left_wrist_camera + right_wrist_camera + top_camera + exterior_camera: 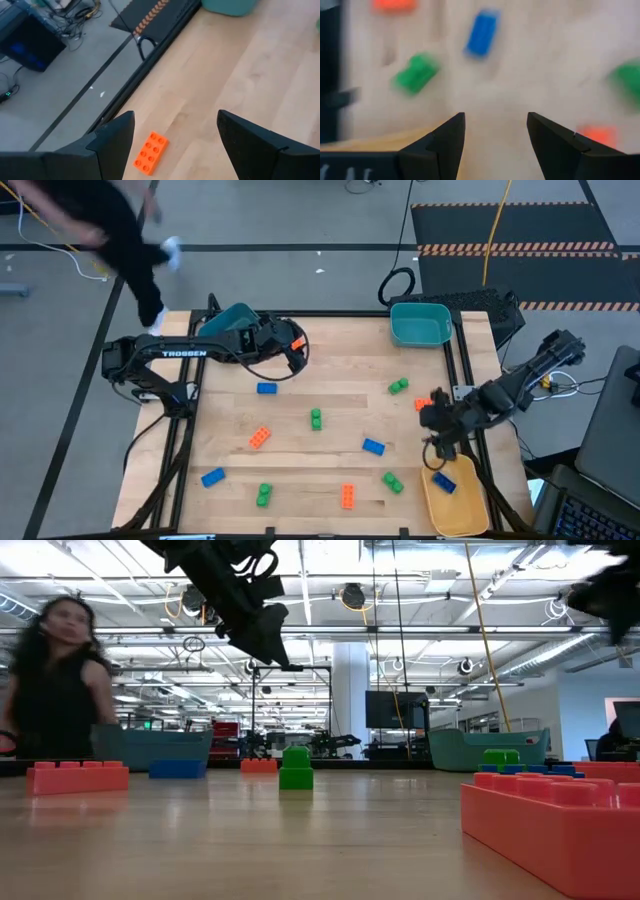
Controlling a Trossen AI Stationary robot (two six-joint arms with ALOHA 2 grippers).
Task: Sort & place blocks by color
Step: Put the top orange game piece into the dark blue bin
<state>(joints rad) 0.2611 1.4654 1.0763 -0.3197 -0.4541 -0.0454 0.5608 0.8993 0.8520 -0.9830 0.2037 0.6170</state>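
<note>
On the pale wood table (330,395) lie studded plastic blocks (259,437); both claws hang partly open, empty.

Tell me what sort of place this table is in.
Probably a robotics lab or workshop: exposed ceiling lights and ducts, hazard-striped floor mat, a person passing behind the wooden table.

The only readable text is the white word "TROSSEN" on the left arm (165,353).
</note>
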